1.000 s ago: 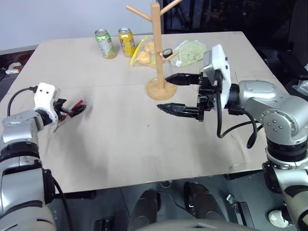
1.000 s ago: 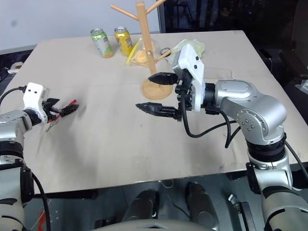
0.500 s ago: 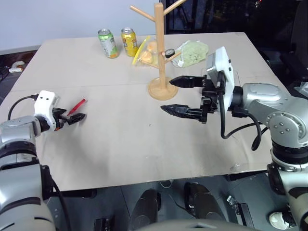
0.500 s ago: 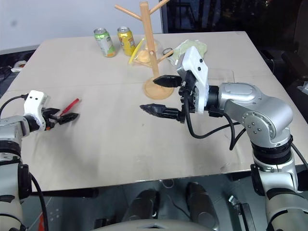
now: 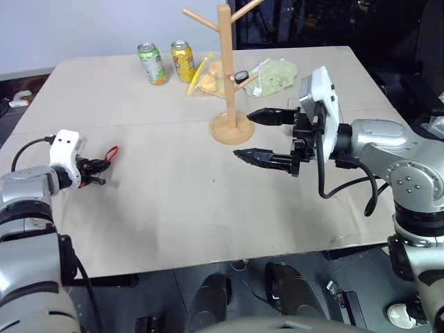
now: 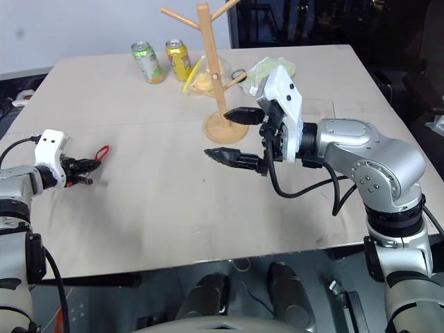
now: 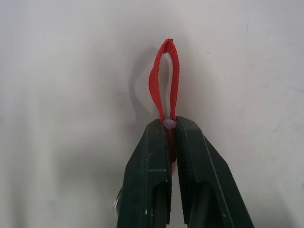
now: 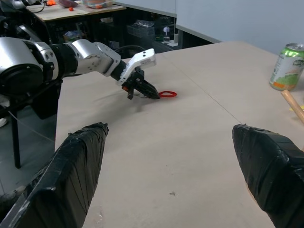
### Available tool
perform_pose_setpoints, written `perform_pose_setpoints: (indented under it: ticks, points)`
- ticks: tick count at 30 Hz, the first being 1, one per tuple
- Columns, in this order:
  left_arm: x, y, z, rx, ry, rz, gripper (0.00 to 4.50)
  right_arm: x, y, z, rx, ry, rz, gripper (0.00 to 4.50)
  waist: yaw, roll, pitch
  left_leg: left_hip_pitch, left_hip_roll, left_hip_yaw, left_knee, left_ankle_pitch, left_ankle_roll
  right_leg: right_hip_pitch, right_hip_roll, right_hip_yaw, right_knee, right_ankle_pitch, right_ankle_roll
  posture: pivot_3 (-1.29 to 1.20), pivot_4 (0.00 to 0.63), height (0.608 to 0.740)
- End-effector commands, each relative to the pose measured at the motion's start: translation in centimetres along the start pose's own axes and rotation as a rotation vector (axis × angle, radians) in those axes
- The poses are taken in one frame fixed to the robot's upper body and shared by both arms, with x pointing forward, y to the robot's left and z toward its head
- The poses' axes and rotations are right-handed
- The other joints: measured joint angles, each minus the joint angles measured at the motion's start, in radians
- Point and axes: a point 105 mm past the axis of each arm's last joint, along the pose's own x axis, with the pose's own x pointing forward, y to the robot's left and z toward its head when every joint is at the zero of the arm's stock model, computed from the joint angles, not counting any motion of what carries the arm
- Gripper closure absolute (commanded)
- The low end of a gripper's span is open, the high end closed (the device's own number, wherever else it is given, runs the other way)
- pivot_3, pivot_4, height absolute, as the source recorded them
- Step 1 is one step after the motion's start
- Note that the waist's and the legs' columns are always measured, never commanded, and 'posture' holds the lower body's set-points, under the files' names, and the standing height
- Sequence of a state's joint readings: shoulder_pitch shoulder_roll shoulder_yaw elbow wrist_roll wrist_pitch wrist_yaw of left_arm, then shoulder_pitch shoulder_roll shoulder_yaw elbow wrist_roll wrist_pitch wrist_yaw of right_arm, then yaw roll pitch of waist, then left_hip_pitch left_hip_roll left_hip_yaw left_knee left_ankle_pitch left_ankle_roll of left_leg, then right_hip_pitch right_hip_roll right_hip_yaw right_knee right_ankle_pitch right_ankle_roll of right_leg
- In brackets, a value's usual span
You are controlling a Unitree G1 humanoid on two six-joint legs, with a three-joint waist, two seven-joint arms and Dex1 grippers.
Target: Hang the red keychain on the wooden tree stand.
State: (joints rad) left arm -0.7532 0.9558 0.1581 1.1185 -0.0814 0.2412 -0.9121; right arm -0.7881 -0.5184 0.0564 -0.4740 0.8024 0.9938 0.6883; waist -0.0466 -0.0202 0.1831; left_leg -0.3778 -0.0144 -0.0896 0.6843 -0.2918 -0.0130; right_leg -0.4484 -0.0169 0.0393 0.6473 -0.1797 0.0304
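The red keychain is a thin red strap loop lying on the table at the far left; its loop sticks out past my left gripper. That gripper is shut on the strap's near end, low over the table. The wooden tree stand rises at the middle back on its round disc base. My right gripper hovers open just right of the base, pointing left, with nothing between its fingers.
A green can and a yellow can stand at the back. Behind the stand lie a yellow-orange packet and a pale green bag. A small round trinket lies on the table behind a low peg.
My left gripper has closed on the red strap, which lay between its open fingers a second ago. The right arm has kept still.
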Motion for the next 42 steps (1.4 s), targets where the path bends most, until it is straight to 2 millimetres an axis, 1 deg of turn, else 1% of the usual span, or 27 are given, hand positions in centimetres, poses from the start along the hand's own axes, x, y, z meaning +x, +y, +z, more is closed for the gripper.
perform_pose_setpoints:
  ticks: [1,2,3,4,5,6,7,9,11,12,14,16,18,23,27,29,33,37,42]
  points:
    - [-1.2,-0.5,3.3,0.100,-0.143,-0.045,4.48,-0.5,-0.1,1.5,-0.056,-0.052,-0.019,0.00,0.002,0.000,0.000,0.000,0.000,0.000,0.000,0.000,0.000,0.000,0.000,0.000,0.000,0.000,0.000,0.00,0.150,0.740]
    - [-1.4,-1.6,5.4,0.150,-0.256,-0.087,4.48,-0.6,-0.2,1.5,-0.056,-0.055,-0.027,0.00,0.003,0.000,0.000,0.000,0.000,0.000,0.000,0.000,0.000,0.000,0.000,0.000,0.000,0.000,0.000,0.00,0.150,0.740]
    - [-1.5,-3.3,7.7,0.171,-0.368,-0.125,4.48,-0.9,-0.4,1.4,-0.078,-0.047,-0.042,0.00,0.007,0.000,0.000,-0.001,0.001,-0.001,0.000,0.000,0.000,-0.001,-0.001,0.000,0.000,0.000,0.000,0.00,0.150,0.740]
    - [-1.8,-5.0,9.2,0.219,-0.442,-0.160,4.48,-1.2,-0.7,1.3,-0.106,-0.036,-0.061,0.00,0.019,0.000,0.000,-0.002,0.001,-0.001,0.000,0.000,0.000,-0.001,-0.001,-0.001,-0.001,0.000,0.000,0.00,0.150,0.740]
    - [-2.0,-6.4,10.0,0.257,-0.484,-0.185,4.48,-1.4,-0.9,1.2,-0.125,-0.030,-0.077,0.00,0.029,-0.001,0.000,-0.003,0.001,-0.003,0.001,0.000,0.000,-0.001,-0.002,-0.002,-0.001,0.000,0.000,0.00,0.150,0.740]
    - [-2.2,-8.3,10.8,0.289,-0.534,-0.230,4.48,-1.7,-1.2,1.2,-0.128,-0.039,-0.106,0.00,0.032,-0.001,0.000,-0.003,0.001,-0.004,0.002,0.000,0.000,0.000,-0.003,-0.003,-0.001,0.000,0.000,0.00,0.150,0.740]
    - [-2.5,-9.8,11.2,0.307,-0.567,-0.267,4.48,-2.0,-1.5,1.3,-0.127,-0.050,-0.131,0.00,0.032,-0.001,-0.001,-0.003,0.001,-0.003,0.002,0.000,0.000,0.000,-0.003,-0.003,-0.003,0.000,0.000,0.00,0.150,0.740]
    - [-3.1,-11.8,11.8,0.335,-0.614,-0.308,4.48,-2.3,-2.0,1.4,-0.126,-0.065,-0.167,0.00,0.031,-0.001,-0.001,-0.003,0.000,-0.001,0.002,0.000,0.000,0.000,-0.004,-0.001,-0.003,0.000,0.000,0.00,0.150,0.740]
    - [-4.2,-14.5,13.4,0.342,-0.708,-0.358,4.48,-3.0,-2.3,1.3,-0.134,-0.067,-0.212,0.00,0.027,-0.001,-0.001,-0.003,0.000,0.000,0.001,-0.001,0.001,0.000,-0.004,0.001,-0.003,0.000,0.000,0.00,0.150,0.740]
    - [-4.8,-15.5,14.2,0.328,-0.752,-0.379,4.48,-3.3,-2.4,1.3,-0.138,-0.066,-0.237,0.00,0.027,-0.001,-0.001,-0.002,0.000,0.000,0.001,-0.001,0.001,0.000,-0.003,0.001,-0.003,0.000,0.000,0.00,0.150,0.740]
    - [-5.8,-17.2,15.2,0.319,-0.805,-0.423,4.48,-3.8,-2.6,1.2,-0.147,-0.069,-0.281,0.00,0.027,-0.001,-0.001,-0.002,0.000,0.000,0.001,-0.001,0.001,0.000,-0.001,0.000,-0.004,0.000,0.000,0.00,0.150,0.740]
    - [-6.6,-19.2,15.7,0.331,-0.834,-0.477,4.48,-4.3,-3.1,1.4,-0.170,-0.080,-0.339,0.00,0.025,-0.001,0.000,-0.002,0.001,0.000,0.000,-0.001,0.001,0.000,-0.001,0.000,-0.003,0.000,0.000,0.00,0.150,0.740]
    - [-7.0,-20.6,16.1,0.349,-0.857,-0.512,4.48,-4.7,-3.4,1.6,-0.216,-0.089,-0.390,0.00,0.025,-0.001,0.000,-0.001,0.001,0.001,0.001,-0.001,0.001,0.000,0.000,0.001,-0.003,0.000,0.000,0.00,0.150,0.740]
    - [-7.0,-22.8,16.9,0.421,-0.920,-0.532,4.48,-4.8,-3.2,2.0,-0.299,-0.109,-0.426,0.00,0.026,-0.001,0.000,-0.001,0.000,0.001,0.001,-0.001,0.001,0.001,0.001,0.001,-0.003,0.000,0.000,0.00,0.150,0.740]
    - [-6.0,-24.3,17.9,0.438,-0.971,-0.525,4.48,-4.8,-3.1,2.2,-0.305,-0.105,-0.422,0.00,0.028,-0.001,0.000,-0.001,0.000,0.001,0.001,-0.001,0.001,0.001,0.001,0.001,-0.003,0.000,0.000,0.00,0.150,0.740]
    - [-5.5,-24.9,18.2,0.441,-0.989,-0.531,4.48,-4.9,-3.1,2.8,-0.301,-0.120,-0.437,0.00,0.029,-0.001,0.000,-0.001,0.000,0.001,0.001,-0.001,0.001,0.001,0.000,0.001,-0.003,0.000,0.000,0.00,0.150,0.740]
    - [-4.4,-25.2,18.2,0.437,-1.000,-0.520,4.48,-4.9,-3.2,3.6,-0.290,-0.140,-0.459,0.00,0.026,-0.001,0.000,-0.001,0.000,0.002,0.001,-0.001,0.001,0.001,0.001,0.002,-0.003,0.000,0.000,0.00,0.150,0.740]
    - [-3.1,-25.4,18.3,0.459,-0.997,-0.478,4.48,-5.1,-3.0,3.5,-0.273,-0.132,-0.476,0.00,0.030,-0.001,0.000,-0.001,0.000,0.001,0.001,-0.001,0.001,0.001,0.000,0.002,-0.003,0.000,0.000,0.00,0.150,0.740]
    - [-2.3,-25.7,18.6,0.471,-1.002,-0.459,4.48,-5.4,-3.0,3.3,-0.247,-0.135,-0.503,0.00,0.032,-0.001,0.000,-0.002,0.000,0.001,0.001,-0.001,0.001,0.001,0.000,0.002,-0.004,0.000,0.000,0.00,0.150,0.740]
